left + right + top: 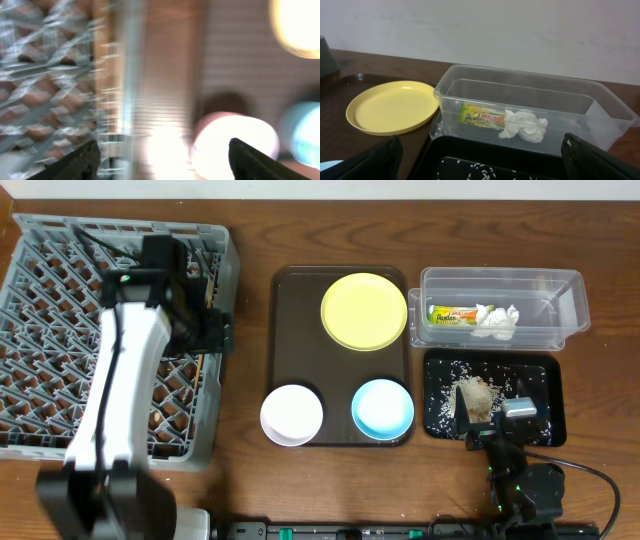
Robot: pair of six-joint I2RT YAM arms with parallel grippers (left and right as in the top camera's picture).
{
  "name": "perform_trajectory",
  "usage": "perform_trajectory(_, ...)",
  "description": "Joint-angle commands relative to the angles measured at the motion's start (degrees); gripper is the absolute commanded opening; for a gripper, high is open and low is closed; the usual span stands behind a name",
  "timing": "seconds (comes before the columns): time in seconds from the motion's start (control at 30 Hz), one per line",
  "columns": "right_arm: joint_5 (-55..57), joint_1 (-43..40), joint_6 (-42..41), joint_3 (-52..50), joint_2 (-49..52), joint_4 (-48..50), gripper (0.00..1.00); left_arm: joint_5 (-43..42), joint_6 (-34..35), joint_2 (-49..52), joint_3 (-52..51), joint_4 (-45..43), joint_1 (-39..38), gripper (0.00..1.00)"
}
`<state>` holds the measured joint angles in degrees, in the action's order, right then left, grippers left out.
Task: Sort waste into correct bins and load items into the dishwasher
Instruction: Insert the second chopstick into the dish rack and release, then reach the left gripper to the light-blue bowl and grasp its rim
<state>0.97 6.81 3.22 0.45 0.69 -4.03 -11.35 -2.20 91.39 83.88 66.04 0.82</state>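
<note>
The left gripper (217, 330) hangs over the right edge of the big square grey plastic dish rack (60, 340). From above, most of the gripper shows beyond the white arm, but that view does not show how its jaws stand. Its own camera does. The picture is very blurry, but the two black fingers (80, 162) sit far apart with nothing between them. So this gripper is wide open and holds nothing. In that blurry view the rack's grid is to the left of the fingers. The round white bowl (235, 140) glows close to the right finger. The round light blue bowl (305, 135) is further right, and the round yellow plate (300, 22) is up ahead on the right.

The right gripper (485, 162) is wide open too, with one dark finger in each bottom corner of its own view and nothing held. Just ahead of it is the shallow black tray with white rice grains (470, 150). Behind that stands the clear plastic box with a rim (470, 82). Inside the box lie the green-and-orange snack wrapper (481, 119) and the crumpled white tissue (525, 126), touching each other. The yellow plate is ahead to the left of this gripper.

Only the view from above shows the whole dark brown serving tray (300, 330). The plate sits at its far end and both bowls at its near end. It also shows a brownish lump (478, 395) on the black tray, right by the right gripper.
</note>
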Motion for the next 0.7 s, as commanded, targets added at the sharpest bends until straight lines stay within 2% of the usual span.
perform_trajectory(0.0, 0.3, -0.4, 0.5, -0.1, -0.3, -0.2, 0.99, -20.8, 0.5, -4.5, 1.6, 2.0, -1.6, 0.75)
perform_trajectory(0.03, 0.3, -0.4, 0.5, -0.1, -0.3, -0.2, 0.99, -20.7, 0.5, -4.7, 1.6, 3.2, -2.4, 0.7)
perform_trajectory(0.13, 0.3, -0.4, 0.5, -0.1, -0.3, -0.2, 0.99, -16.0, 0.6, -4.6, 0.5, 6.2, -6.0, 0.66)
perform_trajectory(0.3, 0.3, -0.4, 0.5, -0.1, -0.3, -0.2, 0.99, -2.2, 9.6, -4.6, -7.0, 3.3, -13.5, 0.66)
perform_trajectory(0.4, 0.3, -0.4, 0.5, -0.1, -0.3, -0.2, 0.99, -3.5, 12.7, -4.6, -12.5, -3.5, -17.7, 0.59)
perform_trajectory(0.53, 0.3, -0.4, 0.5, -0.1, -0.3, -0.2, 0.99, -4.0, 16.4, -4.5, -17.6, -15.1, -25.2, 0.57)
perform_trajectory(0.67, 0.3, -0.4, 0.5, -0.1, -0.3, -0.2, 0.99, 1.3, 19.0, -3.5, -19.6, -24.0, -33.0, 0.57)
